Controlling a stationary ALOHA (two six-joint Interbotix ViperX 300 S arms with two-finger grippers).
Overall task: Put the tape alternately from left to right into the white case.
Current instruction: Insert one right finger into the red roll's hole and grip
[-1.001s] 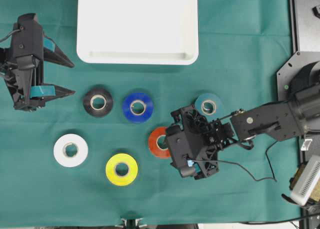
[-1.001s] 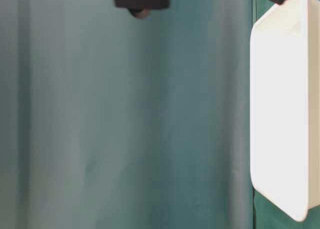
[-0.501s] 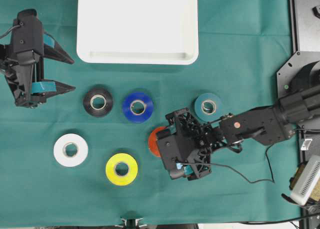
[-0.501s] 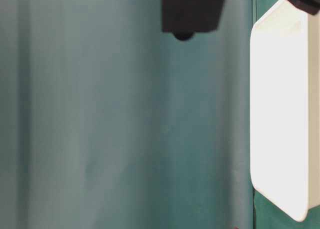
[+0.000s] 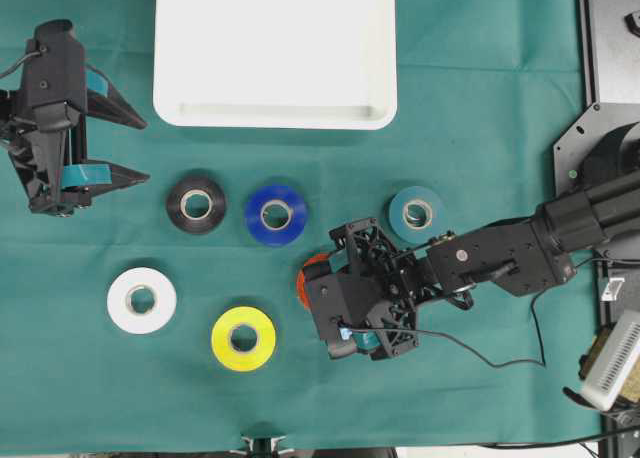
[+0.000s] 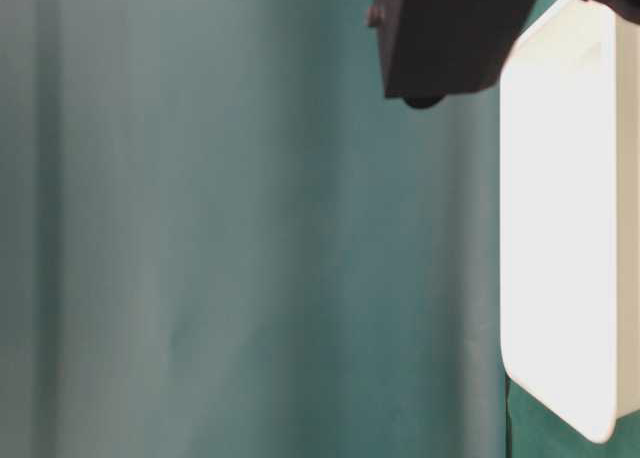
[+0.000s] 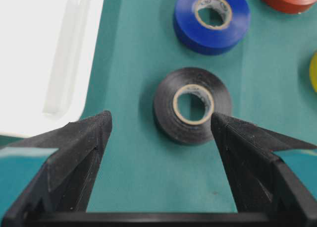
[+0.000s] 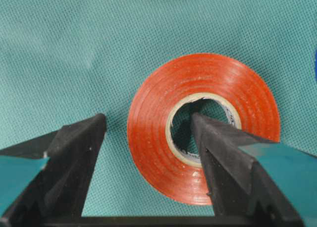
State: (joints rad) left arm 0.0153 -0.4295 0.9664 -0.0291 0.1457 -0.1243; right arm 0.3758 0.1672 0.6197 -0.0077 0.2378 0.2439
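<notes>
1. Right wrist view: the right gripper (image 8: 148, 138) stands with its jaws spread wide over the red roll (image 8: 203, 128), which lies flat on the green cloth (image 8: 74, 48). One finger tip sits at or in the roll's pale core, the other outside the roll's rim, so one side of the ring lies between them; whether either touches it I cannot tell.
2. Overhead view: the right gripper (image 5: 318, 296) covers most of the red roll (image 5: 304, 278). The teal roll (image 5: 417, 213) lies close beside its arm; the yellow roll (image 5: 243, 338) is near the fingertips.
3. Left wrist view: the left gripper (image 7: 161, 125) is spread wide and holds nothing. The black roll (image 7: 193, 106) lies flat just ahead of its tips, between their lines, untouched. The blue roll (image 7: 212, 19) lies farther ahead.
4. The white case (image 5: 275, 50) lies ahead of the left gripper (image 5: 140, 153) to one side, no roll visible in it. The white roll (image 5: 141, 300) is well apart on the other side.
</notes>
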